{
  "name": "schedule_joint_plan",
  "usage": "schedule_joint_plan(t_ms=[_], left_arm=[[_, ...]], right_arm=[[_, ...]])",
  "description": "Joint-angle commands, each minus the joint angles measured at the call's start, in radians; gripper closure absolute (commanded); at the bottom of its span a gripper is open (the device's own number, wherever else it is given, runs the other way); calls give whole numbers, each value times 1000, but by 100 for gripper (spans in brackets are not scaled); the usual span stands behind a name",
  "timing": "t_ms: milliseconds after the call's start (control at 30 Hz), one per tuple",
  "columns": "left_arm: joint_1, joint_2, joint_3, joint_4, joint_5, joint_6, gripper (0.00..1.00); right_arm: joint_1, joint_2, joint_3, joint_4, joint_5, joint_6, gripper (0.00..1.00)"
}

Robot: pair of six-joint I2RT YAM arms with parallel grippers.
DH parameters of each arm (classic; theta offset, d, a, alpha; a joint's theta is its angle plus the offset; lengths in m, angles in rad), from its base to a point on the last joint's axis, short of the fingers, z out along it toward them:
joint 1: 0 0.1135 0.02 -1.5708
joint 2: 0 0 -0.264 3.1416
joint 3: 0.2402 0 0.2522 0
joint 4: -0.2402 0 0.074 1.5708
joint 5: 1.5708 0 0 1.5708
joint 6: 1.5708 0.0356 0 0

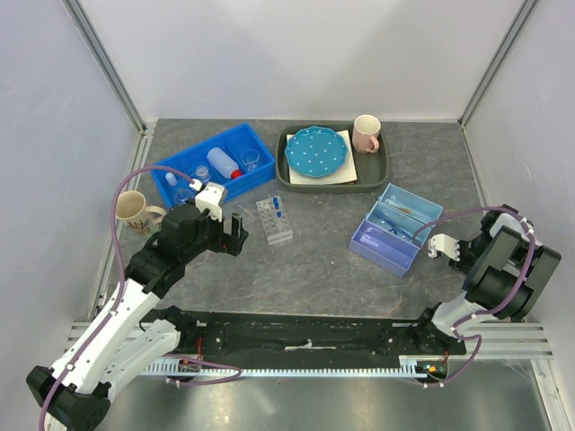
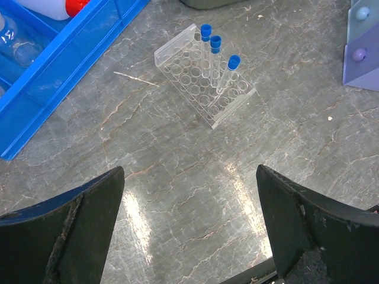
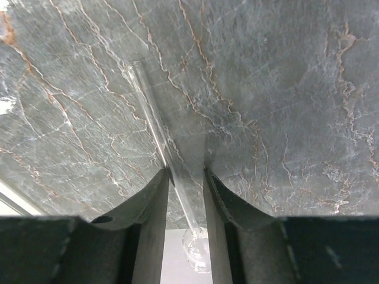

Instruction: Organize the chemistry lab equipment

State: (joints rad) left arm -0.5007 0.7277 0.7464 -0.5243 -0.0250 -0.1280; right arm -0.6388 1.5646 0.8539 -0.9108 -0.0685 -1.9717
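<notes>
- Looks roughly midway: some lab gear binned, some out on the table.
- Sitting in the blue bin at 10 o'clock on the table: one white squeeze bottle with a red nozzle, with small clear glassware packed around it.
- Counting that glassware: at least three pieces, too small to sort into beakers and flask with any certainty.
- Standing loose near the table's middle, at 5 o'clock of the bin and apart from it: one clear test-tube rack, not yet put away.
- Counting three blue-capped tubes upright in it, lined along one edge; every other hole empty.
- Hovering at 9 o'clock of the rack with the left fingers released wide, nothing between them; reads as lining up on the rack.
- Over at 3 o'clock: right fingers closing around one clear glass tube, not yet grasping it, rounded end tucked back between them.
- Parked just beside there: one light-blue box and one lavender box, touching; thin items inside, too small to name.
- Counting the non-lab pieces: one blue dotted plate in one dark tray at 12 o'clock, one pink mug at 1 o'clock, one beige mug at 9 o'clock.
- Left to do, by this read: home the glass tube and the rack.
</notes>
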Motion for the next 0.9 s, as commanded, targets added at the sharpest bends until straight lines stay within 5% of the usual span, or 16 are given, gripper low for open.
schedule_joint_plan(t_ms=[0, 867], left_arm=[[2, -2, -1, 41, 20, 41, 2], [2, 1, -4, 49, 80, 45, 2]], right_arm=[[-2, 43, -24, 53, -2, -66, 66], [-2, 22, 14, -3, -47, 37, 89]])
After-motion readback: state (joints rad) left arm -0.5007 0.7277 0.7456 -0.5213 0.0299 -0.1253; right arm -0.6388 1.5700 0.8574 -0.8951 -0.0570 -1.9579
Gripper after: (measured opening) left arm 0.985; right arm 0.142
